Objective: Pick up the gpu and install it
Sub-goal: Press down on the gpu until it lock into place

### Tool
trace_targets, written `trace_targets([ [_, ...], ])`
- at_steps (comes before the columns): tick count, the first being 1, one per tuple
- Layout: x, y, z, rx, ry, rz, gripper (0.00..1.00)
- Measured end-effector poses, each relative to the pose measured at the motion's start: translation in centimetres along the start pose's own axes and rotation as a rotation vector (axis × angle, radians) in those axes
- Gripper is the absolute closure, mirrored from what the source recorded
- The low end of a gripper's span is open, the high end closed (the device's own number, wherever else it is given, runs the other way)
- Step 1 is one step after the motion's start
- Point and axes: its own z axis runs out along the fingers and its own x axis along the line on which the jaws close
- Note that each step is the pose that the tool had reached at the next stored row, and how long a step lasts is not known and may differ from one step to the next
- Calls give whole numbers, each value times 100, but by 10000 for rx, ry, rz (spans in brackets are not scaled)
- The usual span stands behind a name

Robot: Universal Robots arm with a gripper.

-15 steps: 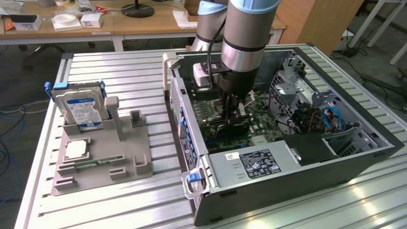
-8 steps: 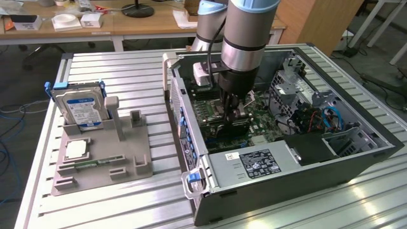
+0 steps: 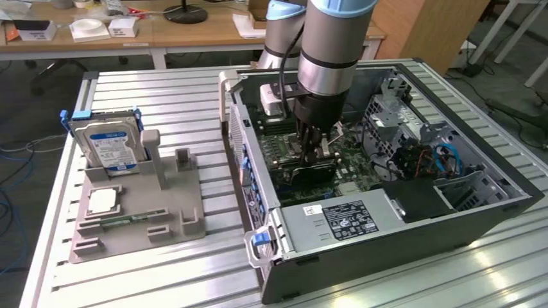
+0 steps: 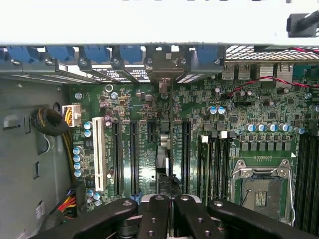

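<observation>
Nearest the exterior camera, on the ribbed aluminium worktop (image 3: 171, 276), lies the open black computer case (image 3: 479, 218), with its grey power supply box bearing a black label (image 3: 338, 221) at the close corner. Towards the exterior view's left sits a grey moulded parts holder (image 3: 137, 218), carrying a small square silver chip (image 3: 102, 200) and, upright at its far end, a silver hard drive with a blue-and-white label (image 3: 110, 149).

Further in, the grey robot arm (image 3: 330, 45) reaches straight down into the case, and its black pincer (image 3: 312, 149) is closed tight over the top edge of the gpu, a thin dark card (image 3: 310, 172) standing on edge on the green motherboard (image 3: 291, 144).

From the wrist view, the pincer's black fingers (image 4: 157, 216) press together at the near edge of the picture, and the card (image 4: 164, 154) runs away from them as a narrow dark strip between two long black expansion slots (image 4: 133, 157). Its far end meets the case's rear wall, where a row of blue retaining clips (image 4: 94, 54) lines the bracket openings. The silver processor socket (image 4: 264, 186) lies off to one side on the same board.

Beyond the case, a wooden desk (image 3: 197, 32) stands well behind the worktop.
</observation>
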Motion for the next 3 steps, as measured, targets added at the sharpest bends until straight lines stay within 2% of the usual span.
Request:
trace_targets([
  [3,0,0,0,-1,1,0,90],
])
